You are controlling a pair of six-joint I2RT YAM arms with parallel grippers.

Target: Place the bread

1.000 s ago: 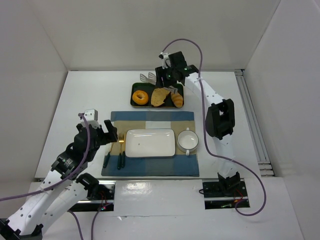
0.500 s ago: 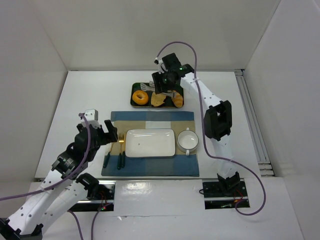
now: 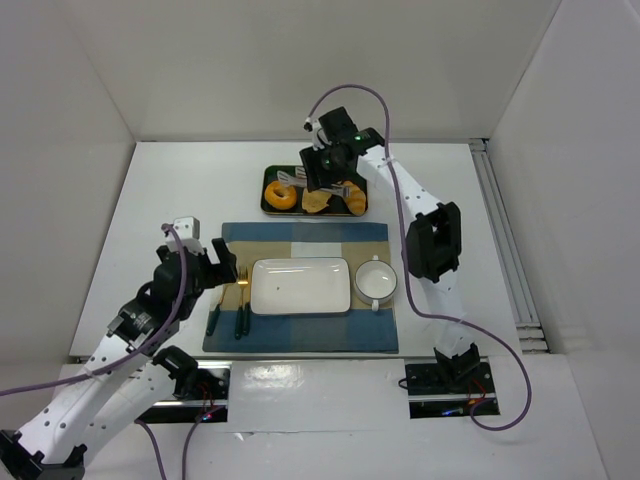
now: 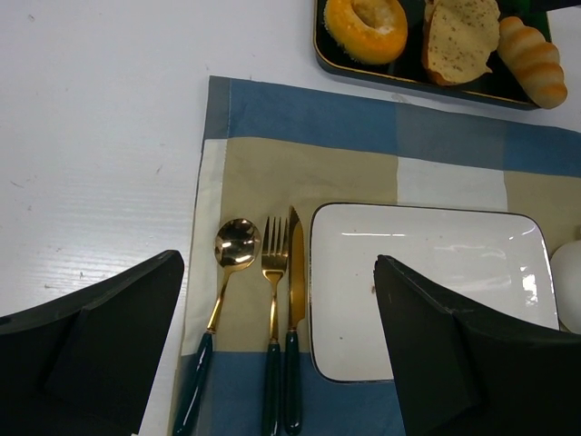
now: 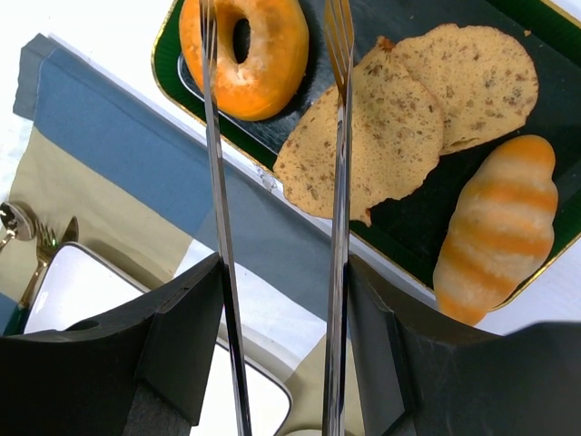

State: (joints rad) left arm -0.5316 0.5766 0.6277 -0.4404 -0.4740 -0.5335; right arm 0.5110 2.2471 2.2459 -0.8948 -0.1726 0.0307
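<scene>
The bread is an orange-glazed ring doughnut lying at the left end of the dark green tray, also in the top view and the left wrist view. My right gripper holds metal tongs, one finger pressing each arm. The tongs stand apart above the tray; one tip crosses over the doughnut, the other sits between it and the brown slices. My left gripper hangs open over the cutlery, holding nothing.
Two flat brown slices and a ridged golden roll share the tray. Nearer lie a blue-and-beige placemat with a white rectangular plate, a white bowl and a gold spoon, fork and knife.
My right gripper has moved toward the tray's near side with the tongs, bringing their tips from the tray's back edge to the doughnut. The left arm has barely shifted.
</scene>
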